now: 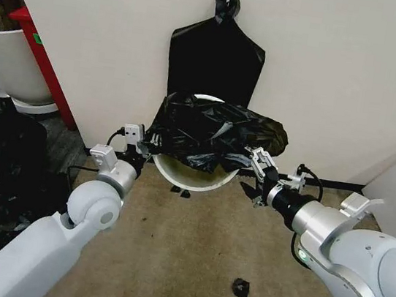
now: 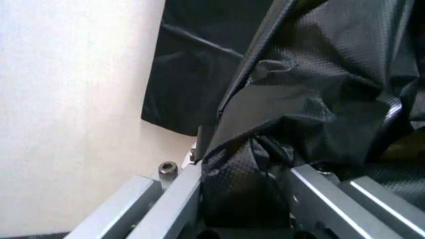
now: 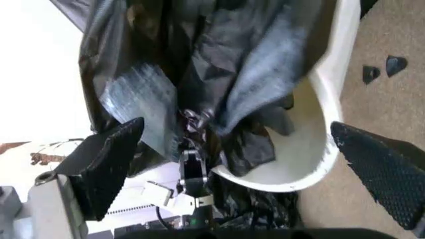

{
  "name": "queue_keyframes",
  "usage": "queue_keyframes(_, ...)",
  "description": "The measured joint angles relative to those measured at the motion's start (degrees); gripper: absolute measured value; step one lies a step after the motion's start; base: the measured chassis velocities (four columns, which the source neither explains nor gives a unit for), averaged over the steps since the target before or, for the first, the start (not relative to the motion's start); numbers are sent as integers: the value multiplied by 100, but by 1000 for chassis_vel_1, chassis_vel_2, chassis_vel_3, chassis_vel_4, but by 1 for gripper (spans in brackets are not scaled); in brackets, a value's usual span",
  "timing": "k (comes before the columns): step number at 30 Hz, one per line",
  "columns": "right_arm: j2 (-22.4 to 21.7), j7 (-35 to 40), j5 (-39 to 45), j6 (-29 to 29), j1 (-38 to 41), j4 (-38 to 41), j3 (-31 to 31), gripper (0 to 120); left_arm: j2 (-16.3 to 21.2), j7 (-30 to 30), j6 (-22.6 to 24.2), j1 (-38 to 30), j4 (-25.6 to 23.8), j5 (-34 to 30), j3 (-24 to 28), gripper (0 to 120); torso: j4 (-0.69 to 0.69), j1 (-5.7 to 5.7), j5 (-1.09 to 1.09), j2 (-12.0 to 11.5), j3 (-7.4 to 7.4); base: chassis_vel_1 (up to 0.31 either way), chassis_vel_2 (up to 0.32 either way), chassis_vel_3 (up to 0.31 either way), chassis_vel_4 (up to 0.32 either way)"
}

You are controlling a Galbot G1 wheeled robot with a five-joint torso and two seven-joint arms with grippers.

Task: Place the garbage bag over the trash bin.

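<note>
Your left gripper pinches the garbage bag at the trash bin rim; right gripper gapes empty. Pulling one-sided could tip it.

A flat black bag bundle hangs on the wall; black scraps dot the carpet.

Glossy, wrinkled thin plastic garbage bag, smooth cream-white plastic trash bin, rough beige carpet.
</note>
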Motion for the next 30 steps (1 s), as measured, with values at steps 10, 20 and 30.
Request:
queue_keyframes(10, -81, 57, -267, -110, 13, -7, -66, 66, -3, 84, 39, -43, -6, -18, -15, 1, 0, 0, 0, 0, 0, 0, 0, 0, 0)
queue_keyframes(20, -118, 48, -449, -181, -126, -24, -22, 32, 1, 120, 53, -59, -37, -77, -33, 1, 0, 0, 1, 0, 0, 0, 0, 0, 0)
queue_keyframes(30, -232, -26, -743, -442, -398, -11, 63, 0, 7, 89, 145, -69, -82, -290, -108, 1, 0, 0, 1, 0, 0, 0, 0, 0, 0)
